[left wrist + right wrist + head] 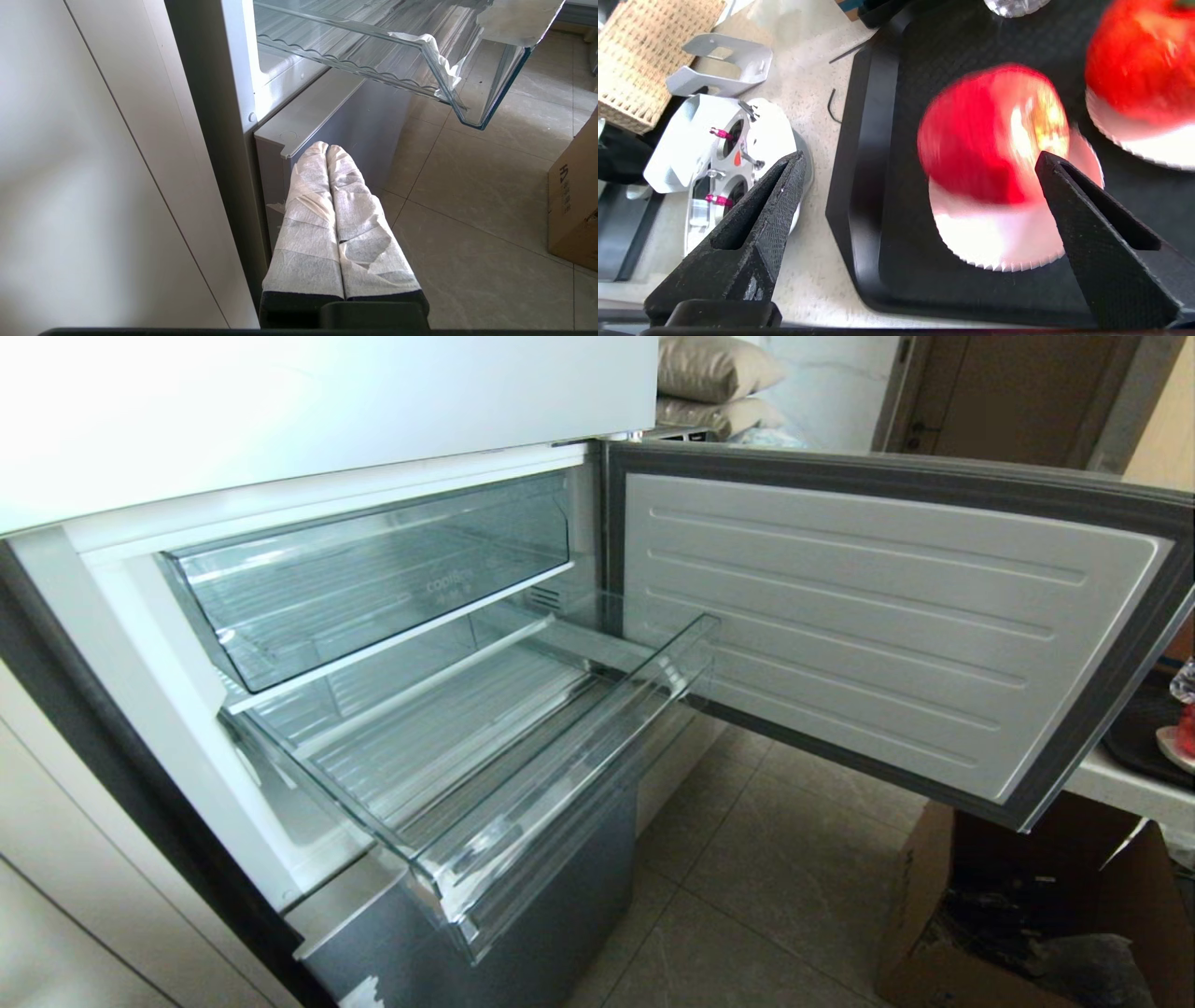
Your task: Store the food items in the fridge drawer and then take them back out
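The fridge drawer (523, 775) stood pulled out, apparently to receive food, while the right gripper (920, 163), fingers spread wide, hovered above a red fruit (992, 133) on the black tray (868, 186); left gripper (328, 148) pressed together, parked low.

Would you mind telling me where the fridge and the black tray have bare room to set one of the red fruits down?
The pulled-out fridge drawer is bare from its thick front lip back to the rear wall. The black tray has a free strip between its raised edge and the nearer red fruit; beyond, a second red fruit crowds it.
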Available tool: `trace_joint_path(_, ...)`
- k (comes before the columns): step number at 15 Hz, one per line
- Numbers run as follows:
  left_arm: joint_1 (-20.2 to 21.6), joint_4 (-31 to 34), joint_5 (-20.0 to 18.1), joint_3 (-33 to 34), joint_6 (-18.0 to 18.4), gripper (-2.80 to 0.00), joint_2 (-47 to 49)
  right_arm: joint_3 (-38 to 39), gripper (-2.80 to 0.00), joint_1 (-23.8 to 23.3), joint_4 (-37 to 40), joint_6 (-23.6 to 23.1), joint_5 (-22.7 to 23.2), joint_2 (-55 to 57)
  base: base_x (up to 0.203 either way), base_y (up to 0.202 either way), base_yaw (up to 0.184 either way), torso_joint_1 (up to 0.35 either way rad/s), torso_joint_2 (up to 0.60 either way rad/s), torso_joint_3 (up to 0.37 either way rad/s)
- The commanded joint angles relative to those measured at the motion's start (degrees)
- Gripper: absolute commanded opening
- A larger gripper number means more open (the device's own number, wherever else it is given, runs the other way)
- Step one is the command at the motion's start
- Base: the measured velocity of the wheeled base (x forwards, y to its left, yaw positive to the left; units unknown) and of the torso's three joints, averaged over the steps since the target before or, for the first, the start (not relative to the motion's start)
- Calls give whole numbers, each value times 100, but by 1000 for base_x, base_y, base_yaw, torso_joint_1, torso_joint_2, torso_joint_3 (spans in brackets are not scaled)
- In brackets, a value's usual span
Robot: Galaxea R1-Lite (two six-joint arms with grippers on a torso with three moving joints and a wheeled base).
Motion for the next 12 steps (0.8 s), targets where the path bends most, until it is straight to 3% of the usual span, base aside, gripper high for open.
trace_joint_path(1, 1, -1, -3, 0, -3, -280, -1, 215, 0, -23, -12, 37, 9, -192, 0, 0, 0, 0, 0, 0)
trace_joint_path(12, 1, -1, 2, 0, -3, -280, -1, 375, 0, -441, -45, -40, 8, 200, 0, 0, 0, 0, 0, 0)
